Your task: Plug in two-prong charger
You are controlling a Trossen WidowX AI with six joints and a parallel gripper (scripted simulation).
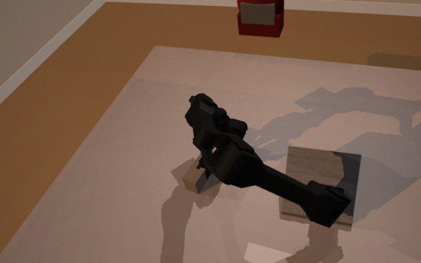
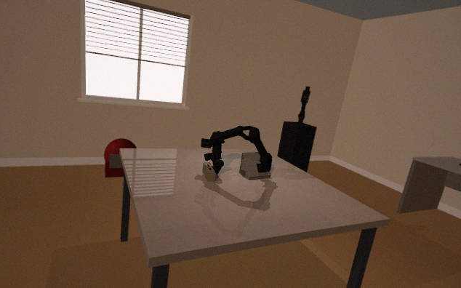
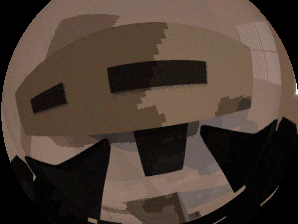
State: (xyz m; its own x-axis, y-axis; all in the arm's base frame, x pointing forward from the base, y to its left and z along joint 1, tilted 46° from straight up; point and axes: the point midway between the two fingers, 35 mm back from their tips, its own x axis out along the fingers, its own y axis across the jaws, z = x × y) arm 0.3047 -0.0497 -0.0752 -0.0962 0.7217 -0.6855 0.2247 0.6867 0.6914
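The power strip is a beige block on the table. Its upper face shows two dark rectangles in the wrist view; outlet slots cannot be made out. A dark block, apparently the charger, shows at the strip's near edge, between the fingers. Its prongs are hidden, and whether they sit in an outlet cannot be told. My gripper is wide open beside the strip, with a finger on each side of the dark block and visible gaps. The arm hides much of the strip in the top view.
The arm's base stands on a wood-grained block to the right of the strip, on the pale table. Beyond the table are a red object and a black pedestal bearing another arm.
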